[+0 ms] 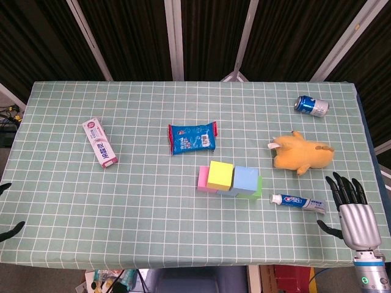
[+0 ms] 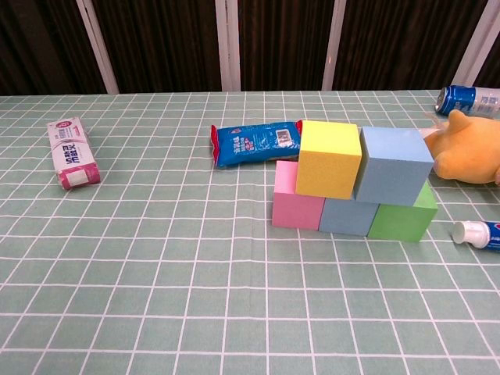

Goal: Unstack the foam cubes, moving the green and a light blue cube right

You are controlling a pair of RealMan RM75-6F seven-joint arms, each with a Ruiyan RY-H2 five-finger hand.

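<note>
Left hand (image 1: 11, 231) mostly beyond the frame edge.

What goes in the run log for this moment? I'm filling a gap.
stack: intact, five cubes | green cube: bottom right | upper light blue cube: on top | right hand: open, right of toothpaste | left hand: barely visible

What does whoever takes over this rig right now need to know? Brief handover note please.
Right hand: open, fingers spread, at the table's right edge, holding nothing.
Left hand: only fingertips show at the left edge; state unclear.
Stack intact at table centre: pink cube, lower light blue cube and green cube below; yellow cube and upper light blue cube on top.
Done: nothing.
Left: unstack, move green and a light blue cube right, past the toothpaste tube.
</note>
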